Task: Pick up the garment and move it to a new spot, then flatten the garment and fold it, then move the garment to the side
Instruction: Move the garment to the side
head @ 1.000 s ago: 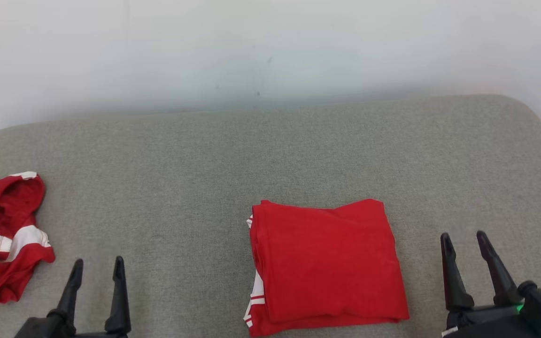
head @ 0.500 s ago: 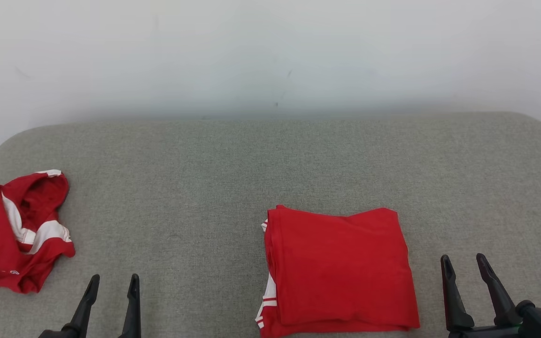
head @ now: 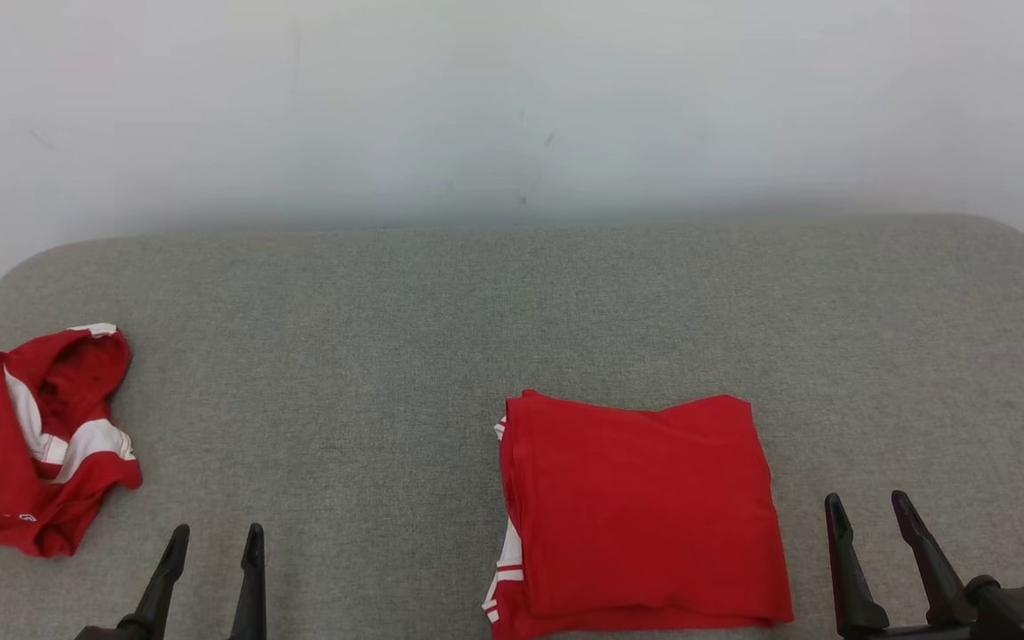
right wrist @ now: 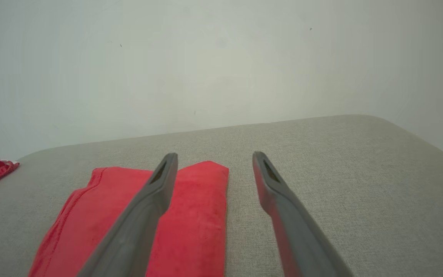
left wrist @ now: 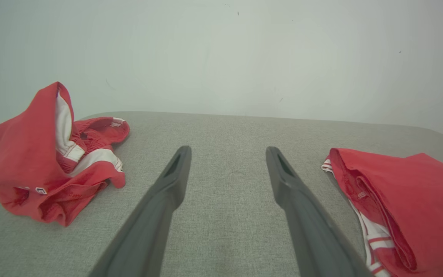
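A red garment lies folded into a neat rectangle on the grey cushion, white stripes showing at its left edge; it also appears at right in the left wrist view and lower left in the right wrist view. A second red and white garment lies crumpled at the far left. My left gripper stands open at the bottom left, between the two garments, holding nothing. My right gripper stands open just right of the folded garment, empty; its fingers hang above bare cushion.
The grey upholstered surface has rounded corners and ends against a white wall. Its left edge falls away just beyond the crumpled garment. Bare fabric stretches across the middle and back.
The head camera shifted left and up a second ago, then steadied. Both grippers stayed almost in place. Neither garment moved.
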